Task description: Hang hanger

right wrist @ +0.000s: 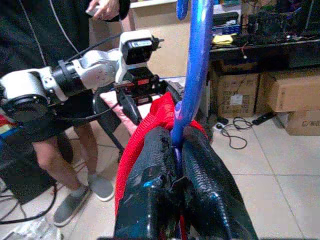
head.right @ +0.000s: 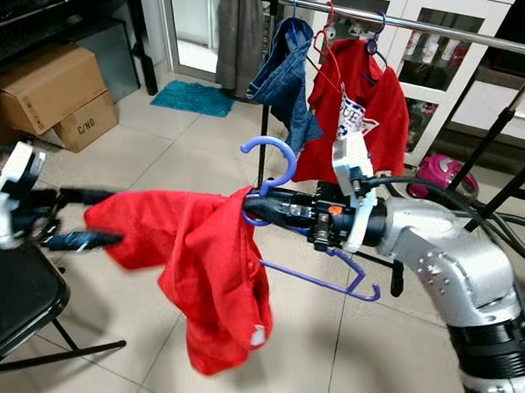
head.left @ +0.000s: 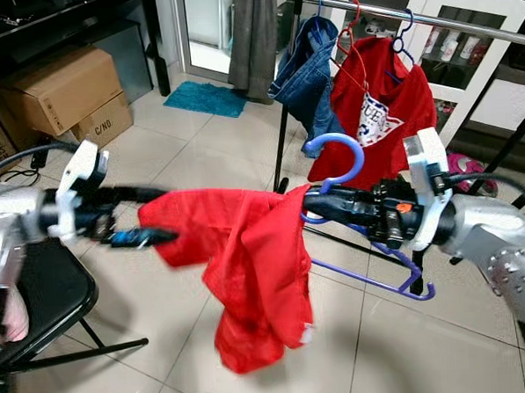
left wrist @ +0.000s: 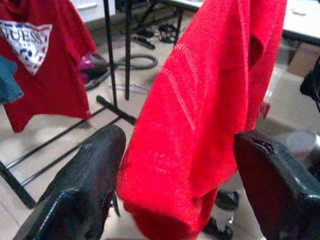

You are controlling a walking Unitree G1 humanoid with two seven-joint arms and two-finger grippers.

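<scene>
A purple plastic hanger [head.left: 344, 148] with a red shirt [head.left: 248, 250] draped over it hangs in mid-air before me. My right gripper [head.left: 311, 203] is shut on the hanger's neck just below the hook; the right wrist view shows the same clamp on the hanger [right wrist: 195, 65]. My left gripper [head.left: 168, 213] is at the shirt's far sleeve, open. Its fingers [left wrist: 85, 185] stand wide apart on either side of the red cloth [left wrist: 200, 115] without pinching it. The metal clothes rail [head.left: 429, 16] runs above and behind the hanger.
A denim garment [head.left: 308, 62] and a red printed tee [head.left: 381, 111] hang on the rail. A black chair [head.left: 39, 296] stands at my left, cardboard boxes [head.left: 63, 92] behind it. A person [right wrist: 50, 150] stands behind my left arm. White cabinets back the rail.
</scene>
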